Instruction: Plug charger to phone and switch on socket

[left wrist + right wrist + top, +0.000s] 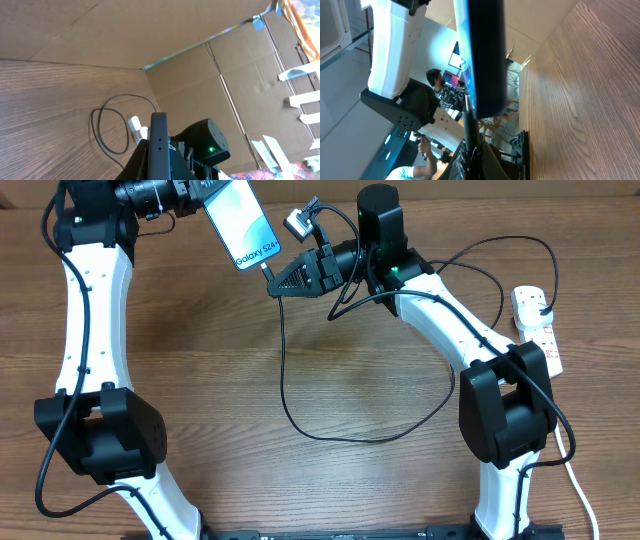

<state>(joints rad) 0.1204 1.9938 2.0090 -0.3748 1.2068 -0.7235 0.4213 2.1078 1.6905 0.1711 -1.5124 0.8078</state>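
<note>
From above, we see the left gripper (203, 192) clamped on the phone (243, 225) at its top end. The right gripper (277, 282) pinches the charger (283, 370) at the phone's lower end, and the socket (537, 330) lies well right of the phone. The left wrist view shows the phone (159, 145) edge-on. In the right wrist view the charger (469, 125) seems to meet the phone (485, 55), but we cannot tell whether it is seated.

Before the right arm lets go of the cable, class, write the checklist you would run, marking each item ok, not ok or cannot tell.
1. Left fingers grip the phone: ok.
2. Right fingers hold the cable tip: ok.
3. Tip meets the phone's bottom edge: ok.
4. Tip fully seated in the port: cannot tell.
5. Switch on the power strip set on: cannot tell.
</note>
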